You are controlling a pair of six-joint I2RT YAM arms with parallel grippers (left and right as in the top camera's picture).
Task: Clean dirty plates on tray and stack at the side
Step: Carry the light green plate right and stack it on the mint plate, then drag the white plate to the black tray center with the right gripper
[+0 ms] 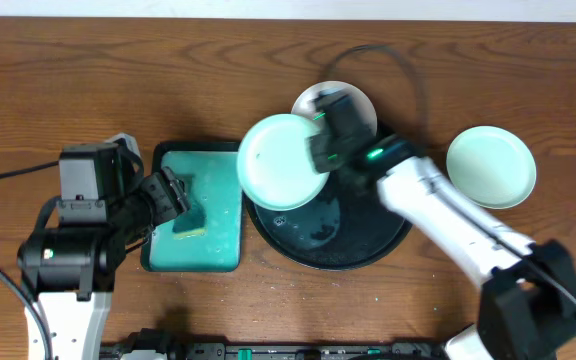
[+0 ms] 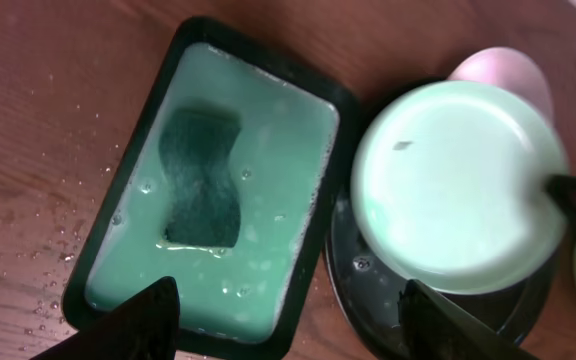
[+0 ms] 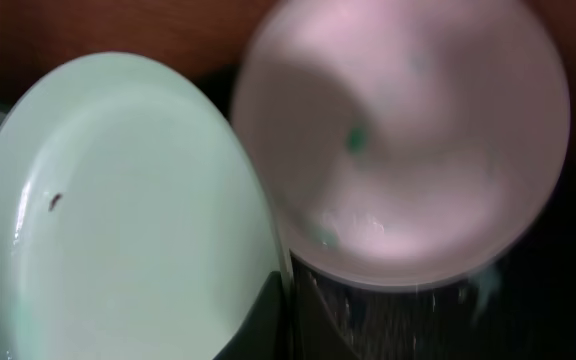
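Gripping one plate (image 1: pixel 280 162) by its right-hand rim, the right gripper (image 1: pixel 320 145) holds it raised over the left edge of the black tray (image 1: pixel 368 245). The plate's free rim reaches just to the right side of the rectangular teal tray (image 1: pixel 223 255). The jaws are clamped on the rim. The plate is face up and one small dark speck (image 2: pixel 400 146) is noted on it; its tilt cannot be judged. The left gripper (image 1: pixel 175 195) hangs over the teal tray with jaws wide apart and nothing between them.

Governing relation: the held plate lies directly to the right of the left gripper, near but apart, with its free rim on the side towards that gripper. The sponge (image 2: pixel 200 180) lies beneath the left gripper in milky green liquid (image 2: pixel 268 130), its long axis along the teal tray's length.

Judgement: the left arm is nearer the sponge, so the wipe falls to it, going down for the sponge and then rightward.

A second plate (image 1: pixel 360 100) rests at the black tray's far edge, partly under the right gripper. A third plate (image 1: pixel 490 167) sits on the table (image 1: pixel 68 80), off the tray to the right.
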